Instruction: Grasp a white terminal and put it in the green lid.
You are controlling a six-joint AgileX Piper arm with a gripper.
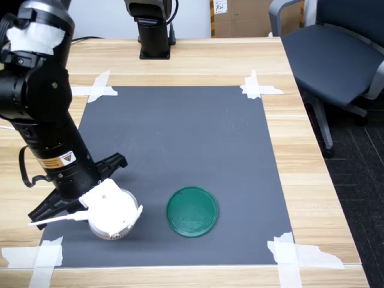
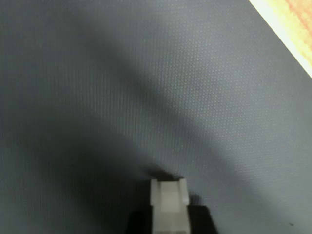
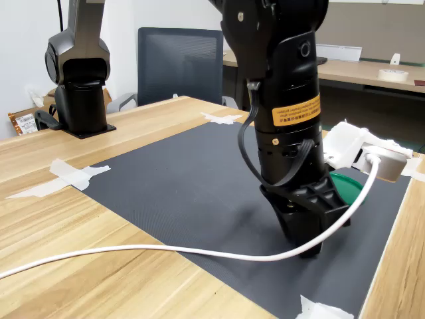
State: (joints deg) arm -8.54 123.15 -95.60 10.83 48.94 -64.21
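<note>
In the wrist view the white terminal is a small blocky translucent piece held between the two dark fingertips of my gripper, just above the grey mat. My gripper points down at the mat in the second exterior view. In the first exterior view the arm and the white wrist camera housing hide the fingertips. The green lid lies flat on the mat to the first exterior view's right of the gripper, about a lid's width away. In the second exterior view the green lid shows partly behind the gripper.
The grey mat is taped to a wooden table with white masking-tape strips at its corners. A second black arm base stands at the back. A white cable trails over the mat's edge. An office chair stands beside the table.
</note>
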